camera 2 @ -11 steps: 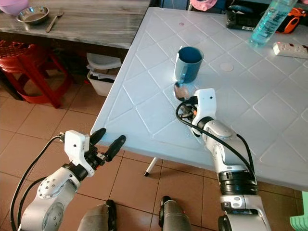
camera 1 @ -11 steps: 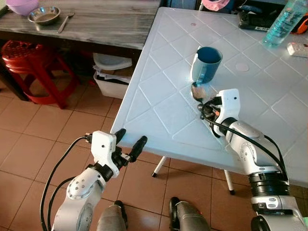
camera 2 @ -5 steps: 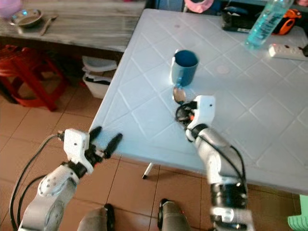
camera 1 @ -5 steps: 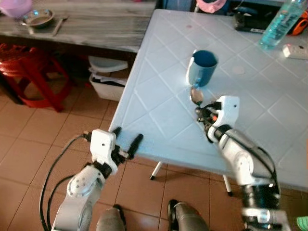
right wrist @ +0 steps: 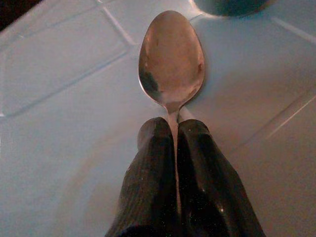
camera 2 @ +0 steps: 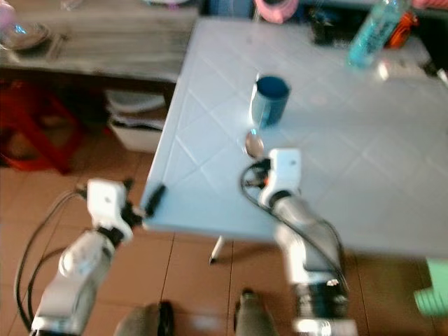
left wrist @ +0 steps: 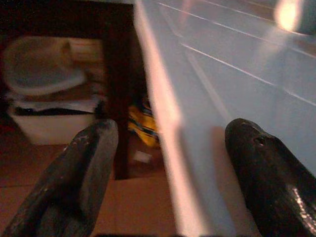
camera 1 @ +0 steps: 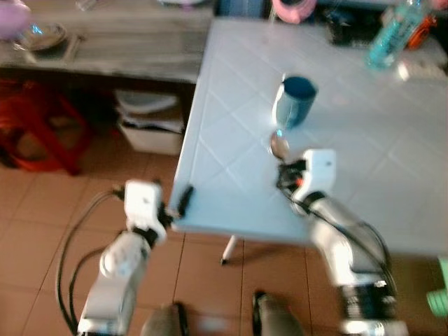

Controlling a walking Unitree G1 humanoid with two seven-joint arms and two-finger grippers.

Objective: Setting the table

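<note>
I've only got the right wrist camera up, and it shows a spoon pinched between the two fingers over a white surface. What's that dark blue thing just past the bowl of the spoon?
Observer: It is a blue mug, standing upright on the white table, just beyond the spoon.
Operator: How close is the spoon to the table edge?
Observer: The right gripper holds it well in from the near edge, over the tabletop.
Operator: Where's the other arm?
Observer: The left gripper is at the table's near left corner, with its fingers apart, either side of the edge, and nothing between them.
</note>
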